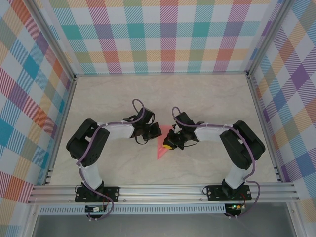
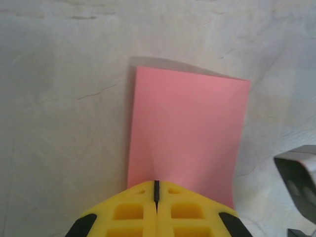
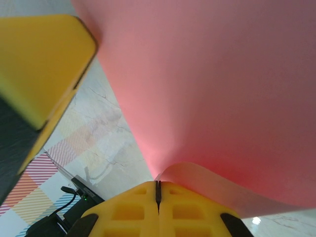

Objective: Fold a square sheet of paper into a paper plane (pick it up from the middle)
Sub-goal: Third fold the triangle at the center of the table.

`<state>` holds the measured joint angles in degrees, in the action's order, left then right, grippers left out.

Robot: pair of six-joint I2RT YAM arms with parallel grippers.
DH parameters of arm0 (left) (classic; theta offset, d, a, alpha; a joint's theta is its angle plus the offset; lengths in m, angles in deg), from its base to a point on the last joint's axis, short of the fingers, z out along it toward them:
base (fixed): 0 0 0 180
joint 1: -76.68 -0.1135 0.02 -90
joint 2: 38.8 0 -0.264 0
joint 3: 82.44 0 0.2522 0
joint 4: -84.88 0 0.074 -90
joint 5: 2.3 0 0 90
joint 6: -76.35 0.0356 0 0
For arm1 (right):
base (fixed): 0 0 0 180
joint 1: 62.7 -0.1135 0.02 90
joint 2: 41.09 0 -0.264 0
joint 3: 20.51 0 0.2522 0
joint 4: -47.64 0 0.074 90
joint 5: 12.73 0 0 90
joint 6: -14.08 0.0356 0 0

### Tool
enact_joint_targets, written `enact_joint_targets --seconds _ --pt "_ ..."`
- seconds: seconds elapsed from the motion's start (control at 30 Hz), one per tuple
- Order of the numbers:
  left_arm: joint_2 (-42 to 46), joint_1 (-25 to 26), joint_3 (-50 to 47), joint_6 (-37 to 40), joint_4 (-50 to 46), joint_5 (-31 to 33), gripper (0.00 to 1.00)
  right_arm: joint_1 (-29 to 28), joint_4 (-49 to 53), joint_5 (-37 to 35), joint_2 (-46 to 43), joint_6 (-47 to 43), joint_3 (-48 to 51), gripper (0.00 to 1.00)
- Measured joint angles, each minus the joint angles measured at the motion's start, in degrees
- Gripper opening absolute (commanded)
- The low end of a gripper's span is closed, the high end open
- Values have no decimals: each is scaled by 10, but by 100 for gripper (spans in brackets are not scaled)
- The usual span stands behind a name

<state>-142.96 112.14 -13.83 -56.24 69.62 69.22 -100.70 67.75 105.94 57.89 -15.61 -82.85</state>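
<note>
Holding square sheet of paper just above worktop: left gripper clamped on one edge, right gripper clamped on another. We reckon two-sided grip tensions sheet for creasing.

The right hand, fingers pressed together, pinches the curling pink square sheet of paper above the counter.

This is a robotics lab test cell rather than a lived-in room. Two robot arms with purple cabling are bolted to an aluminium rail at the near edge of a marble-patterned desk. Bare aluminium frame posts box the desk in, and they carry bright plaid backdrop panels on three sides.
</note>
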Motion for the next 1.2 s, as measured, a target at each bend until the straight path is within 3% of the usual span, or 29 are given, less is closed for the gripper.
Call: enact_joint_targets --seconds 1.2 --pt "-10 0 9 2 -15 -5 0 -3 -35 -5 42 -13 -19 2"
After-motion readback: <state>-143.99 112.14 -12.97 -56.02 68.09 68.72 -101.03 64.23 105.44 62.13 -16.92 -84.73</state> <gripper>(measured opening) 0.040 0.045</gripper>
